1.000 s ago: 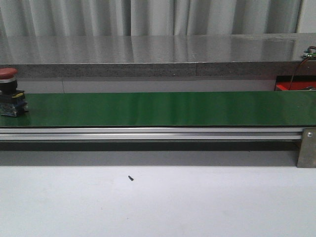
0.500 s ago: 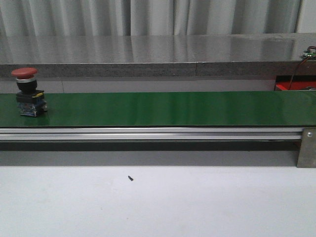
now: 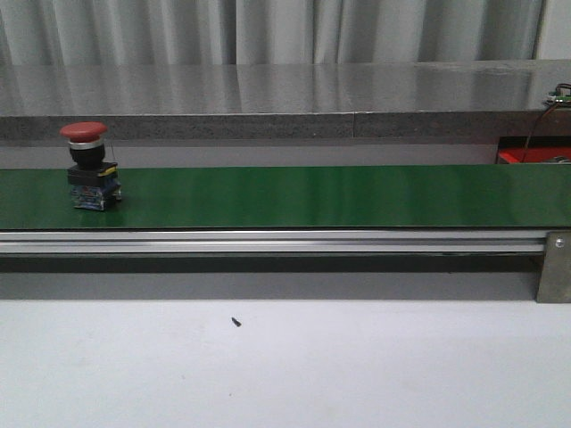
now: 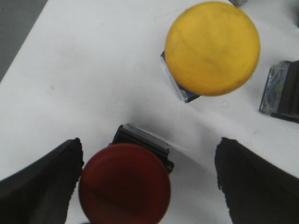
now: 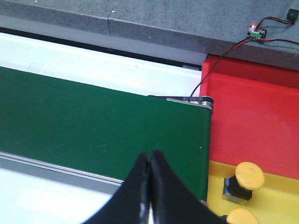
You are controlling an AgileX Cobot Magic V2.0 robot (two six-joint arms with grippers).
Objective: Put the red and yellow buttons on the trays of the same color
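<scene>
Left wrist view: left gripper (image 4: 148, 186) spread wide, gripping nothing, red button (image 4: 124, 183) between its fingers, yellow button (image 4: 212, 48) just beyond. Right gripper (image 5: 150, 186) pinched closed, empty, above the green belt (image 5: 93, 121).

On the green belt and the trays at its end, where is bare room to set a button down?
The green belt is bare everywhere right of the red button. The red tray shows no buttons in view. The yellow tray is more crowded: two yellow buttons stand near the belt's end.

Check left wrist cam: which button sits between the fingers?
The red button, between the open left gripper fingers. The yellow button stands farther out, beyond them.
</scene>
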